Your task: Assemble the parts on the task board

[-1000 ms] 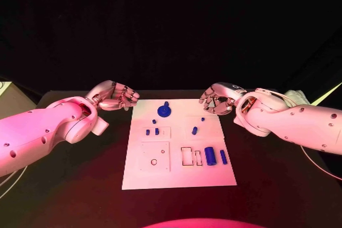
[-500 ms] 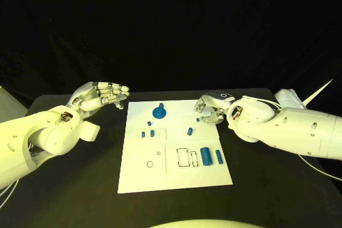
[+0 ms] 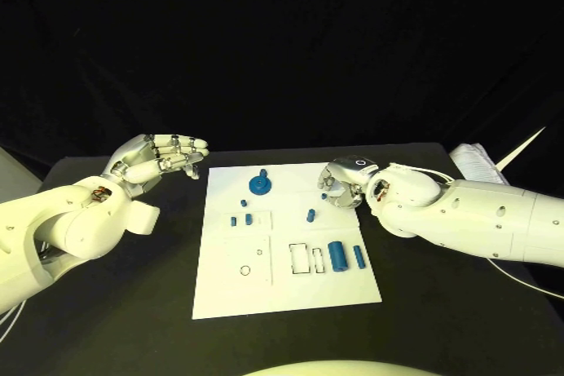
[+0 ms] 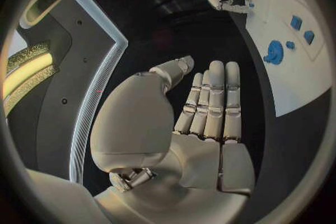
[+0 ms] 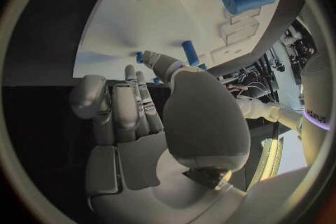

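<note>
Over the task board [image 3: 288,290], the empty, open right hand [image 3: 343,183] is risking toppling the small peg [image 3: 310,215]; left hand [image 3: 159,157] is idling open.

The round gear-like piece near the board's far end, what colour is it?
Blue. The gear-like piece shows best in the left wrist view.

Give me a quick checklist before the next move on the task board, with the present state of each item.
1. Left hand holds nothing: ok, fingers extended, palm bare in the left wrist view.
2. Right hand holds nothing: ok, palm bare in its wrist view.
3. Left hand off the task board: ok, it hangs over the black table beside the board's far corner.
4. Right hand near a part: ok, it hangs at the board's far right edge, close to the small blue peg.
5. Large blue cylinder lying free on the board: ok.
6. Pegs seated fully: cannot tell.
</note>
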Controlling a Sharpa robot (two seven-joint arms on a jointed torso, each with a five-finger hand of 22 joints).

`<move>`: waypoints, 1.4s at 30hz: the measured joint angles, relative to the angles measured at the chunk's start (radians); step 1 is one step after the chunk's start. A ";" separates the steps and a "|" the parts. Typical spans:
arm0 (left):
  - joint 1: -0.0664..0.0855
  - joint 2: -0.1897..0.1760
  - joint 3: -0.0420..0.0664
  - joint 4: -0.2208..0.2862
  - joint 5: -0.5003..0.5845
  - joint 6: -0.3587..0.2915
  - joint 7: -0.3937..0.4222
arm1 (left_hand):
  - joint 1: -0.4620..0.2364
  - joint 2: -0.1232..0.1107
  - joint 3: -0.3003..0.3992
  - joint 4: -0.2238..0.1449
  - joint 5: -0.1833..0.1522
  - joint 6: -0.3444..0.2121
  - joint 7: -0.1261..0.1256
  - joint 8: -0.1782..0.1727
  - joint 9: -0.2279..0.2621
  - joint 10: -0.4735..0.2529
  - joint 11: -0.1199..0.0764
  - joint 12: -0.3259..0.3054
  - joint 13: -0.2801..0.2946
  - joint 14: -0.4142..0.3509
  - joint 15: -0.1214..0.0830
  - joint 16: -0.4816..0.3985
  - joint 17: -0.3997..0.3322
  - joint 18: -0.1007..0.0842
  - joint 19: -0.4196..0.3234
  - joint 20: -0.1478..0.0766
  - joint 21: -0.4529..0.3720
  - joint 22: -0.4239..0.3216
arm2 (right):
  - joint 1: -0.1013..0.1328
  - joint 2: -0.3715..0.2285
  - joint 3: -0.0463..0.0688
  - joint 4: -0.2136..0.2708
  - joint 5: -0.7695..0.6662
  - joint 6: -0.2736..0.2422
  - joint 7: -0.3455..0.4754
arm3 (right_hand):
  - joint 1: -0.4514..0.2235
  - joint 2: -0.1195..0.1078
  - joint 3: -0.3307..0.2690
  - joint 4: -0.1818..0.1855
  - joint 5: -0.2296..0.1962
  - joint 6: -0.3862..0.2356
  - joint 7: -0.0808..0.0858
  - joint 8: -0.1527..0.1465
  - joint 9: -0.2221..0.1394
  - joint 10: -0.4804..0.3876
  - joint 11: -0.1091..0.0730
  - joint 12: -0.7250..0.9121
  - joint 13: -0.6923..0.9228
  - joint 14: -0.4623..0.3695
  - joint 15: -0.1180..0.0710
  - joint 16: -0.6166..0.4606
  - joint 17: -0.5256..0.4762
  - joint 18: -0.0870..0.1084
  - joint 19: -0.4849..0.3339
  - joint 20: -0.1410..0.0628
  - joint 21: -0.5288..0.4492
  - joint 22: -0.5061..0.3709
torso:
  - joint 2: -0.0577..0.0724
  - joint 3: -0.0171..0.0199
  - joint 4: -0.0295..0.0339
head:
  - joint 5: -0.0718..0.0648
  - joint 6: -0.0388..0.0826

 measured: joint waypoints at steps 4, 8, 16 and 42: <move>0.000 -0.002 0.000 0.004 0.003 0.000 0.000 | 0.000 0.000 0.000 0.000 0.000 0.000 0.000 0.000 -0.001 -0.001 0.001 0.000 -0.002 0.000 0.000 -0.001 -0.001 0.000 0.016 -0.001 0.007 0.001 | -0.003 0.010 0.000 -0.011 -0.007 0.000 -0.008 | 0.005 0.005 0.018 0.003 -0.005 0.013 -0.002 0.001 0.005 0.012 -0.004 0.000 0.000 0.000 0.000 0.015 0.010 0.000 0.009 -0.002 0.027 0.031 | 0.000 0.0000 0.0004 | -0.002 -0.001; 0.000 -0.003 0.000 0.006 0.005 0.001 0.000 | 0.000 0.000 0.000 0.000 0.000 0.000 0.000 0.000 -0.001 -0.001 0.001 0.000 -0.002 0.000 0.000 -0.001 -0.001 0.000 0.016 -0.001 0.007 0.001 | -0.007 0.020 0.000 -0.025 -0.009 0.000 -0.012 | 0.010 0.010 0.042 0.005 -0.020 0.020 -0.008 0.007 0.009 0.024 -0.009 0.004 0.000 0.000 0.000 0.025 0.011 -0.011 0.009 -0.002 0.038 0.048 | 0.000 0.0000 0.0016 | -0.002 -0.001; 0.000 -0.004 0.000 0.008 0.006 0.001 -0.002 | 0.000 0.000 0.000 0.000 0.000 -0.013 0.002 -0.005 -0.003 -0.004 0.004 0.000 -0.003 -0.004 0.003 -0.006 -0.003 0.000 0.023 -0.001 0.007 0.001 | -0.014 0.030 0.000 -0.040 -0.008 0.000 -0.013 | 0.014 0.020 0.080 0.007 -0.053 0.041 -0.012 0.023 0.024 0.053 -0.015 0.009 0.001 0.000 0.000 0.052 0.030 -0.011 0.020 -0.005 0.078 0.098 | 0.000 0.0007 0.0021 | 0.001 -0.003; 0.000 -0.005 0.000 0.007 0.009 0.004 -0.003 | 0.009 0.009 0.003 -0.003 0.000 -0.016 0.005 -0.005 -0.004 -0.012 0.005 0.000 -0.006 -0.004 0.003 -0.011 -0.007 0.000 0.023 -0.001 0.007 0.001 | -0.025 0.053 0.007 -0.053 -0.001 -0.002 -0.018 | 0.013 0.048 0.099 -0.001 -0.072 0.098 -0.037 0.077 0.067 0.127 -0.031 0.027 0.013 -0.003 -0.023 0.094 0.057 -0.025 0.045 -0.022 0.149 0.188 | -0.001 0.0012 0.0012 | 0.007 -0.012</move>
